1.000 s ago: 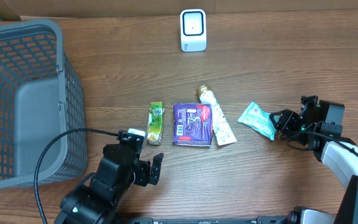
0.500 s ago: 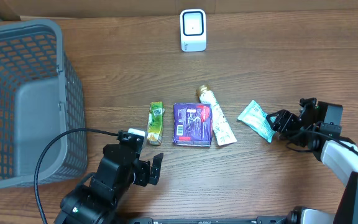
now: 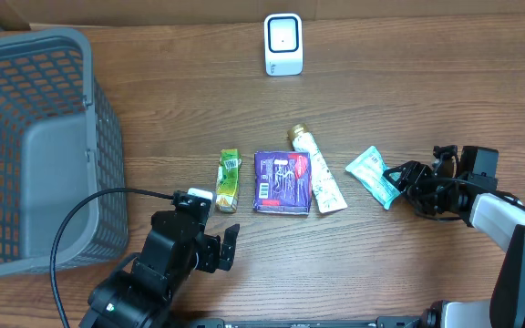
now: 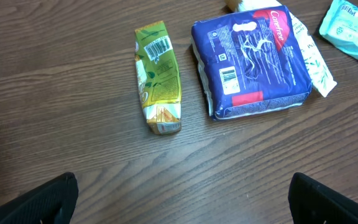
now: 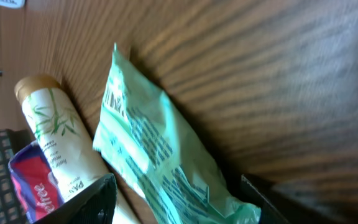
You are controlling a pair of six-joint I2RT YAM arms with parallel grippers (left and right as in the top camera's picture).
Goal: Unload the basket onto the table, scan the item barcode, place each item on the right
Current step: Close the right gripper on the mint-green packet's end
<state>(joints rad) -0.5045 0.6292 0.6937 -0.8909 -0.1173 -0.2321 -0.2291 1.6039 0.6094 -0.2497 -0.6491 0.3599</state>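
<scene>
Mint-green packet (image 5: 160, 155) lying flat, its end between parted fingers of the right gripper (image 5: 178, 186), left gripper (image 4: 182, 183) wide open, empty

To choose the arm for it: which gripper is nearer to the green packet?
Right. The right gripper sits at one end of the packet, its fingers either side of it. The left gripper is far away, past the purple pack.

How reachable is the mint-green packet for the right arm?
Likely yes: the right tool sits at the mint-green packet, whose near end lies between its open jaws. The tube lies on its far side, not in the way.
</scene>
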